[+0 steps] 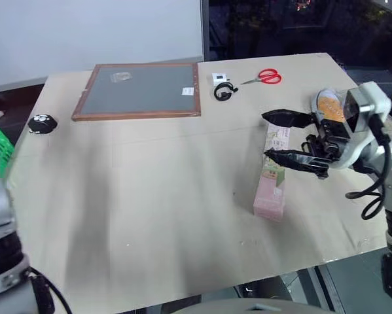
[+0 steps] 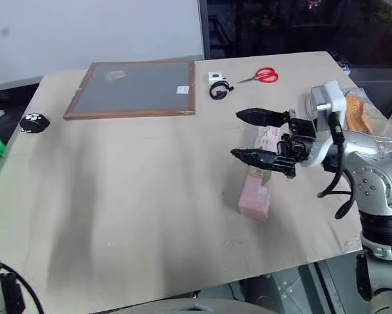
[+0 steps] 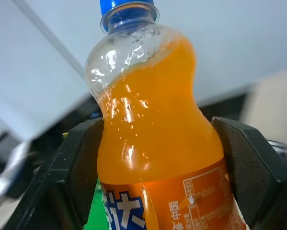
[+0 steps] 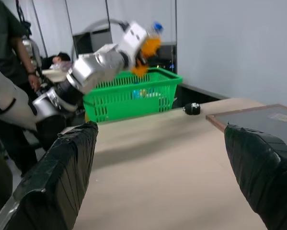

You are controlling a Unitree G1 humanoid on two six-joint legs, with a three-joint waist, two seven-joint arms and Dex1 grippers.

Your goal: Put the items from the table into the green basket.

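Observation:
My left gripper (image 3: 156, 123) is shut on the orange drink bottle (image 3: 153, 143) with the blue cap, a finger on each side of its waist. In the right wrist view the bottle (image 4: 148, 45) hangs in the air by the green basket (image 4: 133, 96), which stands off the table's left end. The pink-and-green carton (image 1: 271, 190) lies flat on the table (image 1: 150, 216) at the right. My right gripper (image 1: 266, 135) hovers open high above the carton, pointing left. The orange sneakers in their clear bag (image 2: 360, 114) lie at the table's right edge, partly hidden behind my right wrist.
At the back of the table lie a wood-framed grey board (image 1: 140, 90), red-handled scissors (image 1: 267, 77) and a small black ring with a white tag (image 1: 223, 88). A small black object (image 1: 42, 123) sits near the left edge. A person (image 4: 9, 43) stands beyond the basket.

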